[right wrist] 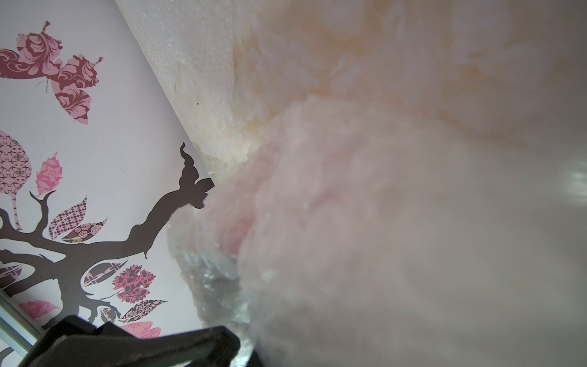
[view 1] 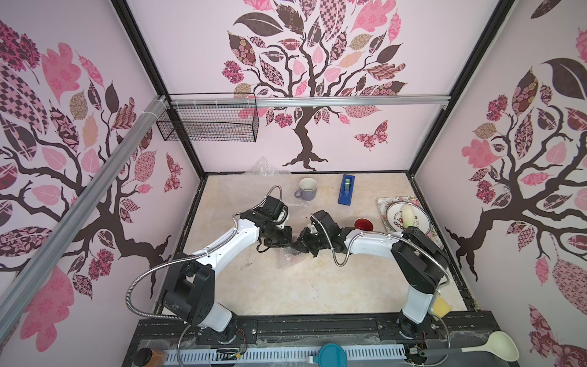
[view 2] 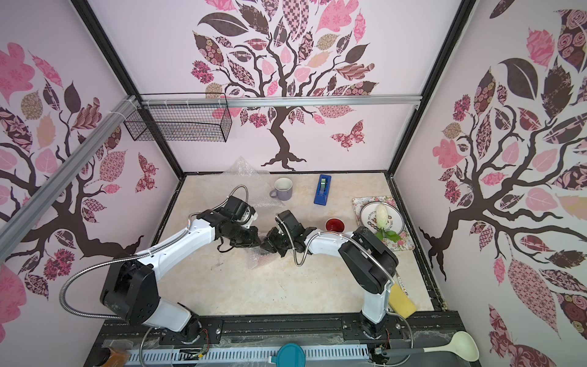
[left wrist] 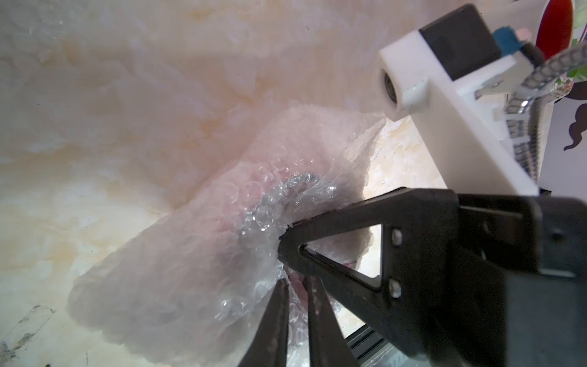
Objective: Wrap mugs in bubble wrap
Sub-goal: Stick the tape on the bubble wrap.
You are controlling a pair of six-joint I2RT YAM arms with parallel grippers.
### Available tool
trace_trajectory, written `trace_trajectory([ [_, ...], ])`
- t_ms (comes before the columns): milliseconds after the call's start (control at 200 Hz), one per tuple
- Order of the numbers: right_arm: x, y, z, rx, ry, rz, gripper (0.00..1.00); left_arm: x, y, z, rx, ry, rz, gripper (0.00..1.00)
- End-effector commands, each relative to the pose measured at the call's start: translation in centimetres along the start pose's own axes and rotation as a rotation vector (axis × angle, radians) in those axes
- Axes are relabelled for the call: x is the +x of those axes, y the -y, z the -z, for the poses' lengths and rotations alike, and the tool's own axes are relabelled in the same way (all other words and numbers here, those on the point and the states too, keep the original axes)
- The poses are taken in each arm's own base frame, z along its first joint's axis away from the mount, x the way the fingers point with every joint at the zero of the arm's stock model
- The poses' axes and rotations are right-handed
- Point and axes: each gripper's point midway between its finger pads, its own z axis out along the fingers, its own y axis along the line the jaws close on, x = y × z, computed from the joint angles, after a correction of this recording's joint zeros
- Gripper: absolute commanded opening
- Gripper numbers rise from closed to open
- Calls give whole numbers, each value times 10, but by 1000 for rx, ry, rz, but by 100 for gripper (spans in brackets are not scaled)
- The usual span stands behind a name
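**Bubble wrap [left wrist: 197, 260] between two sets of fingers**

Lies bunched mid-way across the table [view 1: 317, 286], pink tint and a dark curved band showing through. Pinched at its crumpled edge by the right gripper [left wrist: 283, 239], tips closed tight on the plastic. Also runs into the narrow gap between the fingers of the left gripper [left wrist: 296, 284]; cannot tell whether gripped there.

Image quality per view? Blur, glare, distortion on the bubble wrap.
Right wrist view: bubble wrap too close, mostly out of focus. Left wrist view: wrap sharp mid-frame, with specular glints. Both top views: sharp, evenly lit, wide-angle bowing toward edges.
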Motion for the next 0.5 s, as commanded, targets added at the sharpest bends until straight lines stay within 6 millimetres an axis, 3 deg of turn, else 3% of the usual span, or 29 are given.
trace_trajectory([
  [0,3,21,-2,88,10,-31,0,-21,6,6,1,48,-35,23],
  [245,4,16,1,81,12,-15,0,-24,-3,8,-55,39,-38,22],
  [495,4,5,3,15,15,16,0,-43,30,43,83,162,9,15],
])
